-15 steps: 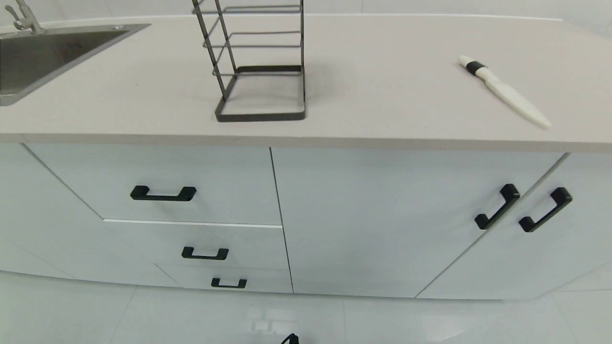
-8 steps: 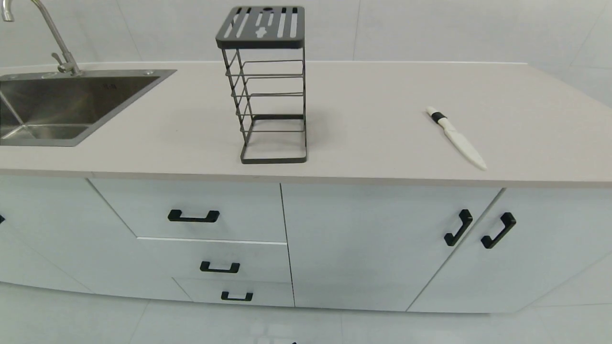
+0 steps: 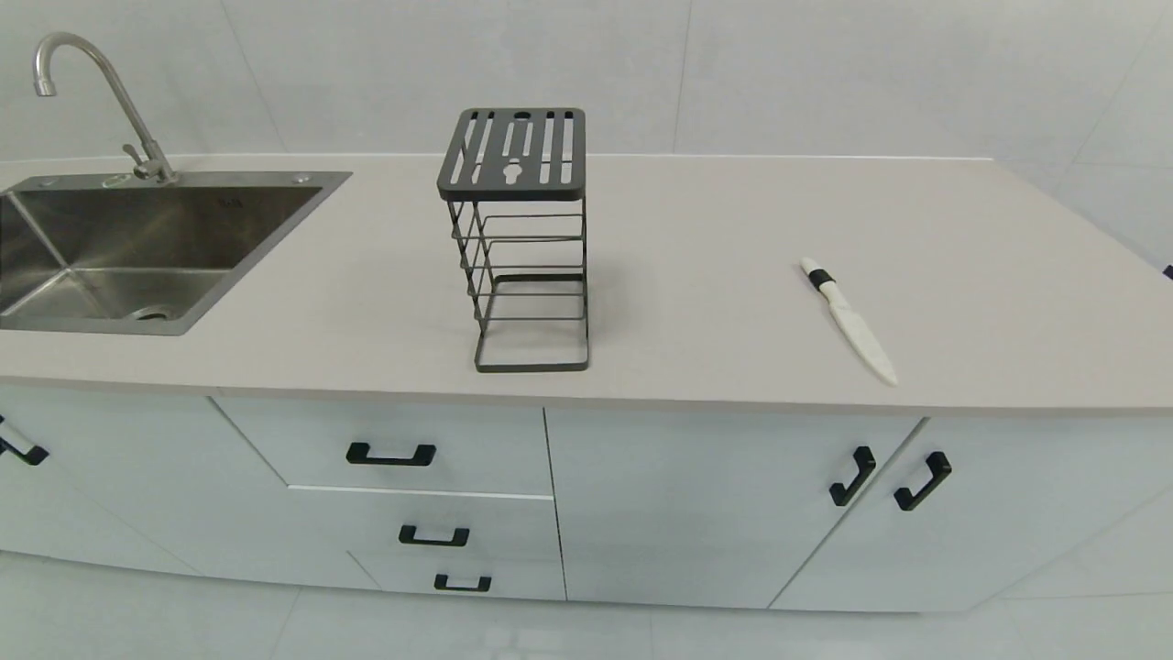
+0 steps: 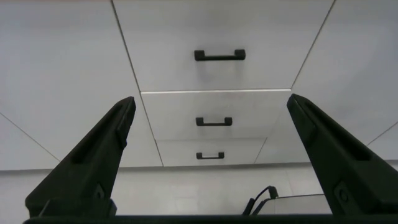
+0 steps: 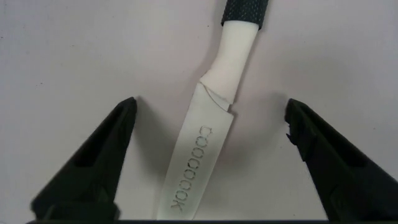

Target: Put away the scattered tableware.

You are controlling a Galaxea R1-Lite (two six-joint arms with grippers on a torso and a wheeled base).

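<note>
Head camera tilted up, knife (image 3: 848, 321) unmoved, well right of rack (image 3: 518, 238) | left gripper (image 4: 211, 99), right gripper (image 5: 209, 102) wide open, empty | knife likely light, stiff, slick: grip handle (image 3: 818, 275)

knife (image 5: 198, 149) tip past right wrist view's edge

Matte black, wedge-shaped fingers (image 4: 93, 168); thin black cable (image 4: 258, 200)

White knife (image 3: 848, 319) lies flat on counter (image 3: 715, 275); black wire rack (image 3: 522, 240) upright, well apart.
</note>
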